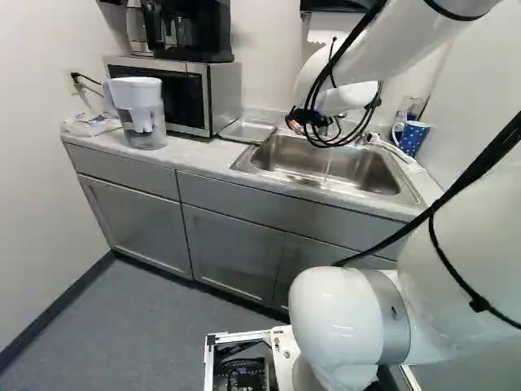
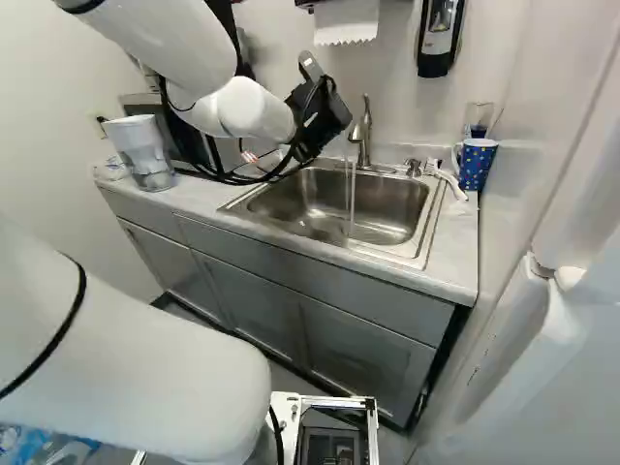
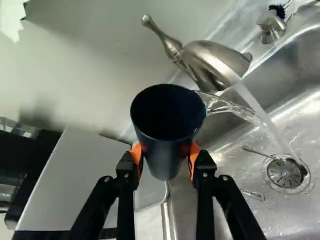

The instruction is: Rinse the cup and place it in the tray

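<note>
In the right base view the black gripper (image 2: 325, 118) hangs over the sink's back left, its fingertips hidden. The wrist view shows the gripper (image 3: 165, 157) with orange pads pressed on both sides of a dark cup (image 3: 165, 167), whose wide mouth faces the camera. Ahead of the cup is the metal faucet (image 3: 215, 65); its stream (image 3: 255, 107) falls past the cup into the sink (image 2: 339, 242). Clear water also shows beside the cup's rim; whether it leaves the cup, I cannot tell. A shallow metal tray (image 1: 247, 132) lies between sink and microwave.
A microwave (image 1: 195, 98) with a coffee maker (image 1: 191, 28) on top and a water pitcher (image 1: 140, 114) stand left of the sink. Right of it is a blue dotted mug (image 2: 475, 165) near the wall. A soap dispenser (image 2: 441, 34) and paper towel (image 2: 346, 21) hang above.
</note>
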### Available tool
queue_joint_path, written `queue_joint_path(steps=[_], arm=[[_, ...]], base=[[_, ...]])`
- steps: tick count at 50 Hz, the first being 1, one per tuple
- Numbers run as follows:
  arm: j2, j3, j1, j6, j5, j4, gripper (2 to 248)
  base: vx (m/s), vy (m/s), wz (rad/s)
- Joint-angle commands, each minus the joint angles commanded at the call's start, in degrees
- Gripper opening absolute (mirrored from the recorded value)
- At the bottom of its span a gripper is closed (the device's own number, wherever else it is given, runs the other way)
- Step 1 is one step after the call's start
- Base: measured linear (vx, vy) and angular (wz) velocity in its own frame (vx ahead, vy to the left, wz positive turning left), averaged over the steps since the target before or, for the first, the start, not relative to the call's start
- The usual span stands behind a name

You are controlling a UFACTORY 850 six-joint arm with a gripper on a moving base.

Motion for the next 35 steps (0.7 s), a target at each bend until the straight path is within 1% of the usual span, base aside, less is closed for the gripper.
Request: queue_joint_path(steps=[35], arm=[[0.00, 0.00, 0.00, 21.07, 0.00, 0.00, 113]], base=[[0.000, 0.000, 0.000]])
